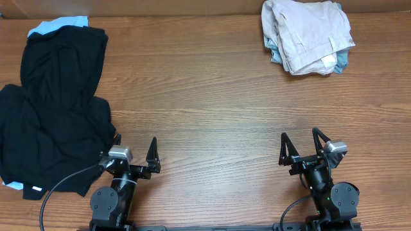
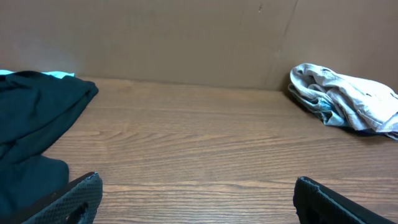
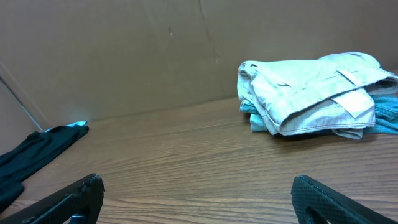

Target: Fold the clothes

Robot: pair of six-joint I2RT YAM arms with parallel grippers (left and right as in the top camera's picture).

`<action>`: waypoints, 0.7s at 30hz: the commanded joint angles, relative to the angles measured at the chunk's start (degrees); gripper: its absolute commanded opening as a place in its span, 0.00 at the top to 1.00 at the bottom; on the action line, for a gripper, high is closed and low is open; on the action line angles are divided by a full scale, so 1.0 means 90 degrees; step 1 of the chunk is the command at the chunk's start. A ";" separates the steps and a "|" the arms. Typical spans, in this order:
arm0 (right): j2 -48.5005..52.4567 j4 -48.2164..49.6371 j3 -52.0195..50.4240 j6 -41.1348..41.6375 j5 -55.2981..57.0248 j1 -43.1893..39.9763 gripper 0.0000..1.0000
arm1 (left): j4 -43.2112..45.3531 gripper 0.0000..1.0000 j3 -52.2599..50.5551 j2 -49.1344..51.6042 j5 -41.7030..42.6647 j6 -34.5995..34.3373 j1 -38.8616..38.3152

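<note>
Clothes are split into two lots at opposite ends of the desk. Along the left edge there's a big black heap, all crumpled and unfolded. A small white label shows at its near corner, and a bit of light blue fabric pokes out from under the far end. Over in the far right corner a beige garment sits folded in a fairly tidy stack, on top of a blue-green piece.

Left pincer is at the near edge, spread wide with nothing in it. The black heap's edge lies just beside its outer finger. Right pincer is the same, wide open and empty, well apart from the beige stack.

A brown cardboard wall runs behind the desk, and a black cable curls past the heap's near corner.
</note>
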 commanded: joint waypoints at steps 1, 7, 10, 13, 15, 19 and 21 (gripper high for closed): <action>-0.0068 -0.0010 -0.0049 0.0010 0.0452 0.0012 0.00 | 0.0029 0.00 -0.0041 -0.0061 0.0032 -0.0002 0.0051; -0.0068 -0.0010 -0.0049 0.0007 0.0452 0.0012 0.00 | 0.0029 0.00 -0.0041 -0.0061 0.0029 0.0000 0.0051; -0.0068 -0.0010 -0.0049 0.0007 0.0452 0.0012 0.00 | 0.0029 0.00 -0.0041 -0.0061 0.0029 0.0000 0.0051; -0.0068 -0.0010 -0.0049 0.0007 0.0452 0.0012 0.00 | 0.0029 0.00 -0.0041 -0.0061 0.0027 0.0000 0.0051; -0.0068 -0.0005 -0.0049 0.0010 0.0452 0.0012 0.00 | 0.0029 0.00 -0.0041 -0.0061 0.0029 0.0000 0.0051; -0.0068 0.0010 -0.0049 0.0007 0.0454 0.0012 0.00 | 0.0029 0.00 -0.0041 -0.0061 0.0029 0.0000 0.0051; -0.0068 0.0051 -0.0049 0.0007 0.0454 0.0012 0.00 | 0.0029 0.00 -0.0041 -0.0061 0.0029 0.0000 0.0051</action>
